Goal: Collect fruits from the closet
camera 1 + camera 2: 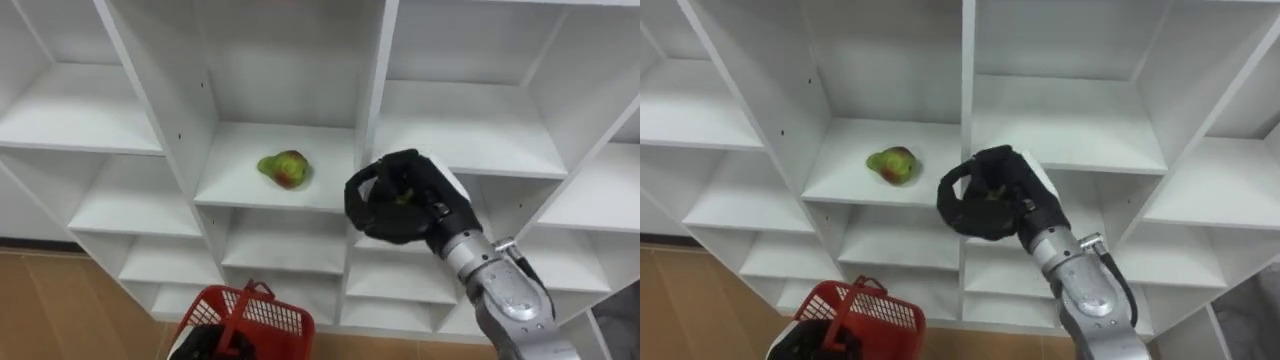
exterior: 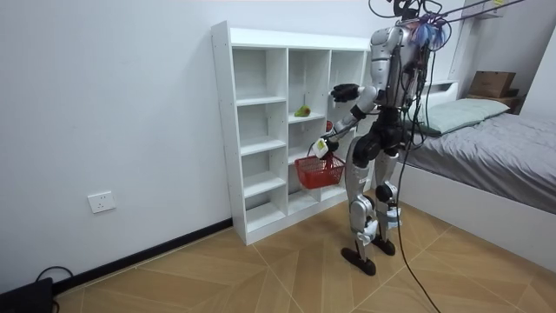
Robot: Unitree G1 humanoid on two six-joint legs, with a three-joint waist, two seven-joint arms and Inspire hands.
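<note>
One green-red fruit (image 1: 284, 168) shelved; another fruit (image 1: 402, 197) in right robot hand (image 1: 383, 216).

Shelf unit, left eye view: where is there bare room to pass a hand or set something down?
Bare: the left compartment and right compartment flanking the fruit, and the board right of the fruit. Crowded: before the divider, where the right hand is curled round something.

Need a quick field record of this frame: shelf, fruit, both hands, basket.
shelf unit: white, open compartments
fruit on shelf: green-red, lying in the middle column, apart from the right hand
right hand: in front of the shelf edge, fingers curled round an item, probably a fruit
red basket: lower than the fruit's compartment, hanging at the left hand
robot: stands facing the shelf unit
</note>
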